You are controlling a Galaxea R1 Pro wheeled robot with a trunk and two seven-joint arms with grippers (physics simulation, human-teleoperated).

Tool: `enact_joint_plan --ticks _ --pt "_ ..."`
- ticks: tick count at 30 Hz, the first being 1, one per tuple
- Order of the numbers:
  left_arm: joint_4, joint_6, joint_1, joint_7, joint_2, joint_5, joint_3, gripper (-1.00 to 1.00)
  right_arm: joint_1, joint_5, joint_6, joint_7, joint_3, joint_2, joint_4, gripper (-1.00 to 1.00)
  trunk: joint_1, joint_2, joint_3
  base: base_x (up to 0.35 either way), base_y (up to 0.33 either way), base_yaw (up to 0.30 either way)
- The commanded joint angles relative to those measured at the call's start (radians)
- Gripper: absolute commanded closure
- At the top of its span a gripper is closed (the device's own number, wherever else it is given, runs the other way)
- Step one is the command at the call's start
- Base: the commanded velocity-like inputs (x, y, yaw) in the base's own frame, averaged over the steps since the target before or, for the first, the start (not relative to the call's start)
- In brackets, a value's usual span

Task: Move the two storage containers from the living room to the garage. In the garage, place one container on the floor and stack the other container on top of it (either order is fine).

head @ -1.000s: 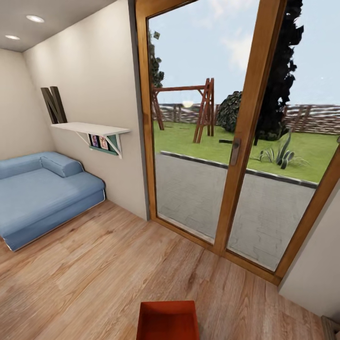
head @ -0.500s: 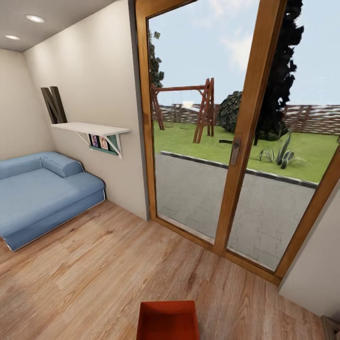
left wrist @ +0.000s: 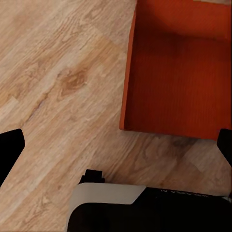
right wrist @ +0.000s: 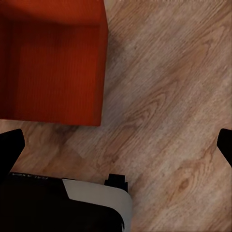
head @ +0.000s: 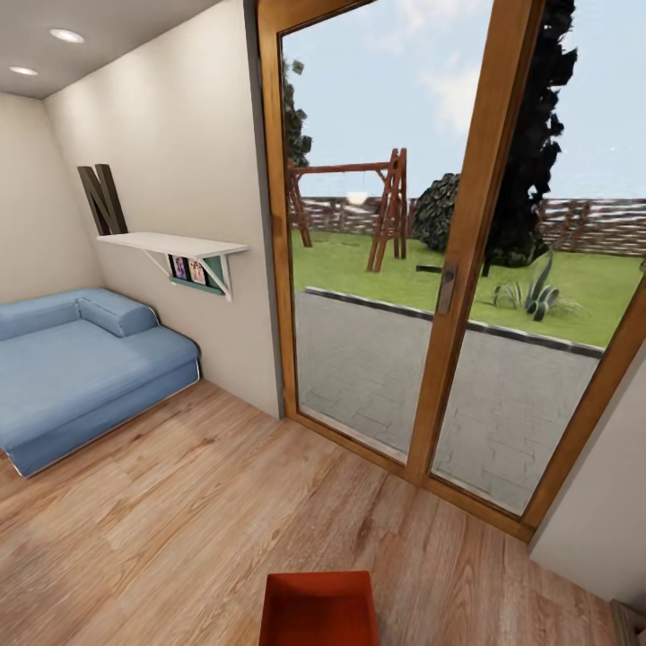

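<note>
We are in the living room, and one orange-red, finely ribbed, open-topped rectangular storage container rests on the light wood-plank floor directly ahead of the base, at the lower centre of the head view. Beyond it stand the wood-framed glass patio door, the blue corner sofa and the white wall shelf. In the left wrist view the container lies toward the robot's midline from the left gripper, whose dark fingertips sit at opposite edges of that picture, spread wide and closed on nothing. The right wrist view gives the mirror case: the container lies inboard of the right gripper, whose fingers are likewise parted and empty. The bin therefore sits between the two arms, about equally near each, with one side wall facing each gripper. We judge that the coming move is a two-sided grasp, each arm closing inward on its own wall. The wrist views show the bin's walls, its bare interior and the pale front edge of the robot's base, close to the near wall; the head view alone supplies the room context. We cannot tell the bin's long axis with confidence, since every view crops it.
</note>
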State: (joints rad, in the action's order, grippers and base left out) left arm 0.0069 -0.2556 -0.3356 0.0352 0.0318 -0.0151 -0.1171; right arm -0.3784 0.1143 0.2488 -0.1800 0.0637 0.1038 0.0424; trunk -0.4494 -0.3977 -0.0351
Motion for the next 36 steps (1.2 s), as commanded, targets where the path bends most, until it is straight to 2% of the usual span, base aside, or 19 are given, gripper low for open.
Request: enact_joint_plan --ticks 1,2,3,5,6,7,8,10,12,13,16,20,23,27,36 --pt "-0.012 0.012 -0.001 0.001 0.005 -0.001 -0.005 -1.0 -0.002 0.01 0.007 -0.001 0.007 0.001 0.001 -1.0 -0.001 -0.002 -0.002 0.0 0.0 0.0" --pt "-0.044 0.055 -0.003 0.002 0.013 0.001 -0.004 -1.0 -0.002 0.01 0.006 0.0 0.008 0.001 -0.013 -1.0 -0.001 -0.002 -0.002 0.0 0.0 0.0" --pt "-0.178 0.224 -0.005 0.007 0.027 0.001 -0.003 -1.0 -0.007 0.008 -0.011 0.003 0.009 0.001 -0.097 -1.0 -0.001 -0.002 -0.002 0.0 0.0 0.0" --pt "-0.241 0.293 -0.006 0.008 0.03 0.001 -0.003 -1.0 -0.01 0.006 -0.026 0.011 0.01 0.001 -0.137 -1.0 -0.001 -0.002 -0.002 0.0 0.0 0.0" --pt "-0.303 0.352 -0.007 0.008 0.034 0.001 -0.003 -1.0 -0.015 0.004 -0.051 0.026 0.01 0.001 -0.176 -1.0 -0.001 -0.002 -0.002 0.0 0.0 0.0" --pt "-0.362 0.396 -0.007 0.008 0.038 0.001 -0.002 -1.0 -0.023 0.001 -0.09 0.044 0.012 0.0 -0.215 -1.0 -0.001 -0.002 -0.002 0.0 0.0 0.0" --pt "-0.479 0.454 -0.014 0.009 0.051 0.001 -0.001 -1.0 -0.061 -0.001 -0.201 0.074 0.014 -0.003 -0.286 -1.0 -0.004 -0.009 -0.006 0.0 0.0 0.0" --pt "-0.524 0.472 -0.029 0.009 0.069 0.002 -0.001 -1.0 -0.1 -0.002 -0.25 0.084 0.013 -0.01 -0.309 -1.0 -0.012 -0.023 -0.012 0.0 0.0 0.0" --pt "-0.535 0.477 -0.04 0.009 0.076 0.002 -0.001 -1.0 -0.117 -0.002 -0.264 0.086 0.014 -0.012 -0.315 -1.0 -0.012 -0.023 -0.012 0.0 0.0 0.0" --pt "-0.546 0.483 -0.056 0.003 0.083 0.001 -0.001 -1.0 -0.146 -0.003 -0.279 0.089 0.014 -0.014 -0.32 -1.0 -0.012 -0.023 -0.012 0.0 0.0 0.0" --pt "-0.552 0.49 -0.066 -0.002 0.085 0.001 -0.001 -1.0 -0.167 -0.006 -0.297 0.091 0.014 -0.015 -0.324 -1.0 -0.012 -0.023 -0.012 0.0 0.0 0.0" --pt "-0.553 0.562 -0.081 -0.01 0.085 0.002 -0.001 -1.0 -0.183 -0.007 -0.386 0.091 0.015 -0.016 -0.324 -1.0 -0.012 -0.023 -0.012 0.0 0.0 0.0" --pt "-0.553 0.589 -0.085 -0.011 0.085 0.001 -0.001 -1.0 -0.189 -0.007 -0.418 0.091 0.016 -0.019 -0.324 -1.0 -0.012 -0.023 -0.012 0.0 0.0 0.0" --pt "-0.549 0.604 -0.087 -0.018 0.089 0.002 -0.001 -1.0 -0.191 -0.005 -0.429 0.082 0.011 -0.022 -0.321 -1.0 -0.012 -0.023 -0.012 0.0 0.0 0.0" --pt "-0.529 0.604 -0.088 -0.023 0.091 0.004 -0.001 -1.0 -0.188 -0.005 -0.359 0.074 0.008 -0.022 -0.314 -1.0 -0.047 -0.086 -0.041 0.0 0.0 0.0"
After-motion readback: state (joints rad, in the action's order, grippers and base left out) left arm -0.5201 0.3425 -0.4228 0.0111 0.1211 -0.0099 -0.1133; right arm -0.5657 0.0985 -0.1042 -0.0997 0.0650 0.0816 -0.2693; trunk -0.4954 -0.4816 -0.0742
